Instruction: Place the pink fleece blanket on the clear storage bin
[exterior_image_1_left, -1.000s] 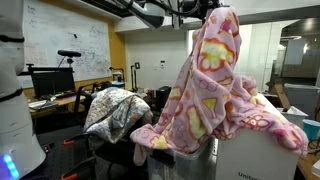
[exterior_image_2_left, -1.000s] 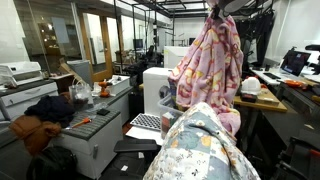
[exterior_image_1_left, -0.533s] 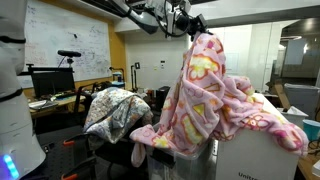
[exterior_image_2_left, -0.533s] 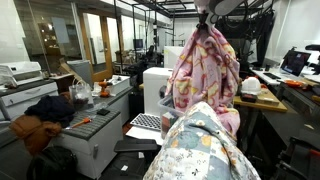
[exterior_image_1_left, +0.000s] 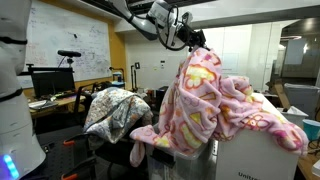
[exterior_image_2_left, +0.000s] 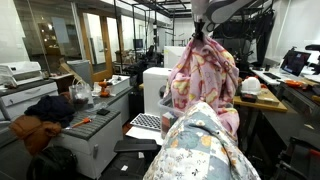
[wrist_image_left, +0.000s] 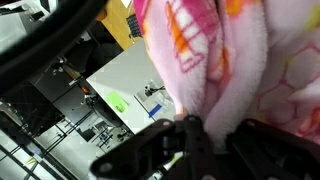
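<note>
The pink fleece blanket (exterior_image_1_left: 205, 100) with yellow and cream shapes hangs in a tall peak from my gripper (exterior_image_1_left: 195, 40). Its lower folds lie heaped over the top of a white box. In an exterior view the gripper (exterior_image_2_left: 203, 35) pinches the blanket (exterior_image_2_left: 205, 75) at its very top. In the wrist view the blanket (wrist_image_left: 220, 50) fills the upper right, with a fold of it squeezed between the two dark fingers of the gripper (wrist_image_left: 213, 128). The clear storage bin is partly hidden; I can make it out under the draped fleece.
A grey-white patterned blanket (exterior_image_1_left: 115, 110) covers a chair and fills the foreground in an exterior view (exterior_image_2_left: 200, 145). A white box (exterior_image_1_left: 255, 150) stands under the pink folds. Desks with monitors (exterior_image_1_left: 50, 80) and a grey cabinet (exterior_image_2_left: 95, 125) flank the area.
My gripper has come down and moved sideways with the blanket's top in its grip, so the hanging peak is lower and more fleece lies heaped over the box.
</note>
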